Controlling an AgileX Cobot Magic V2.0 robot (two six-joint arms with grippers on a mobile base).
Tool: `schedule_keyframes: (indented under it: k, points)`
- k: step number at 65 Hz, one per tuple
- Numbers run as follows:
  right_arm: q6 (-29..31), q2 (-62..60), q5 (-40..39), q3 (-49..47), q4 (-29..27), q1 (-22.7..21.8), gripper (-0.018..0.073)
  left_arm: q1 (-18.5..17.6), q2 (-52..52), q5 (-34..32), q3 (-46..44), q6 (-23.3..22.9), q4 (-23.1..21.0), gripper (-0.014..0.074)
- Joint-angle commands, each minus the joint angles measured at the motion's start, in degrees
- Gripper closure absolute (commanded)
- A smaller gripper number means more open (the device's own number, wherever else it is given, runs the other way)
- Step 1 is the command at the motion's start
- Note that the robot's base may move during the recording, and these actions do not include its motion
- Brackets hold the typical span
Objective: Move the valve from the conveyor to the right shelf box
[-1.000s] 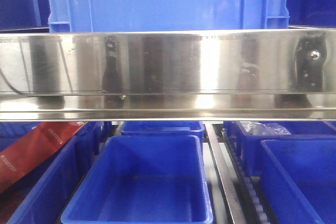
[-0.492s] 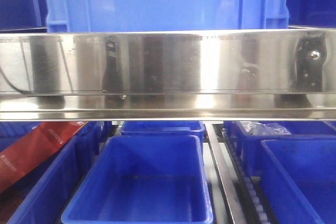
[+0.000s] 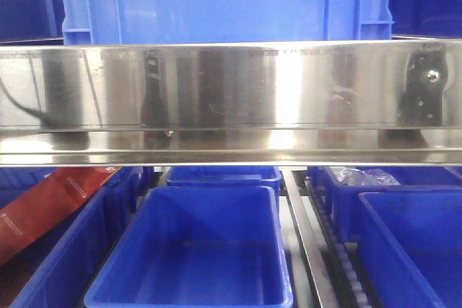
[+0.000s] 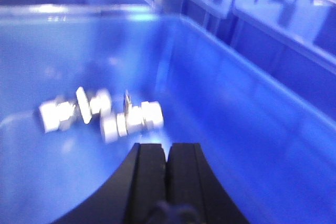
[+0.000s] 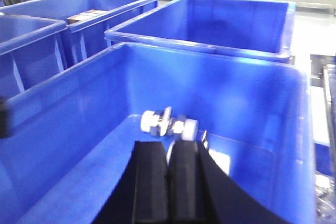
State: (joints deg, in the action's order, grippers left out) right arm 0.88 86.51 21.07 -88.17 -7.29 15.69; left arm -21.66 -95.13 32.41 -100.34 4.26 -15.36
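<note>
valves lying in a blue box

the right gripper (image 5: 168, 153) has its jaws closed, empty, above two valves in a blue box (image 5: 273, 124). likely before the pick; next comes opening and reaching for a valve. the left gripper (image 4: 167, 153) has its jaws pressed together, empty, above two valves (image 4: 100, 114).

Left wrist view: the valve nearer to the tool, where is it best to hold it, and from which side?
Probably its middle, between the thick ends, coming from above. The valve lies on its side on the box floor, long axis across the picture, so the left tool could close across it. The picture is blurred.
</note>
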Motion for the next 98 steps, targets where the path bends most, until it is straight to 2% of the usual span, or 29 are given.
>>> schedule_keyframes:
  k: [1, 4, 11, 17, 25, 34, 47, 52, 67, 98]
  points:
    - [0.1, -3.4, 1.0, -0.3, 0.0, -1.2, 0.0727, 2.1, 3.5, 2.9, -0.2, 0.0, 1.0, 0.0708]
    - [0.1, -4.7, 1.4, 0.2, 0.0, -1.6, 0.0727, 2.9, 4.8, 2.4, 1.0, 0.0, 1.0, 0.0708]
    - [0.1, -8.3, 0.0, 3.3, 0.0, -2.5, 0.0727, 4.1, 9.9, -3.4, 7.1, 0.0, 1.0, 0.0708]
    - [0.1, -11.6, -3.6, 8.2, 0.0, -2.6, 0.0727, 4.2, 16.0, -8.7, 15.4, 0.1, 1.2, 0.0708]
    - [0.1, -17.3, -9.5, 16.0, 0.0, -2.6, 0.0727, 4.2, 24.0, -12.2, 26.7, 0.2, 1.2, 0.0708]
    - [0.1, -23.9, -11.4, 26.8, 0.0, -2.6, 0.0727, 4.2, 34.1, -18.5, 40.6, 0.2, 1.2, 0.0708]
    - [0.1, -36.0, -19.6, 43.3, 0.0, -2.6, 0.0727, 4.2, 48.2, -20.6, 55.0, 0.2, 1.2, 0.0708]
    - [0.1, -40.7, -20.3, 48.2, 0.0, -2.6, 0.0727, 4.2, 53.0, -20.6, 59.2, 0.2, 1.2, 0.0708]
    - [0.1, -51.2, -17.1, 57.0, 0.0, -2.6, 0.0727, 4.2, 62.3, -20.6, 64.8, 0.2, 1.2, 0.0708]
    - [0.1, -54.8, -16.9, 57.6, 0.0, -2.6, 0.0727, 4.2, 65.2, -20.6, 64.9, 0.2, 1.2, 0.0708]
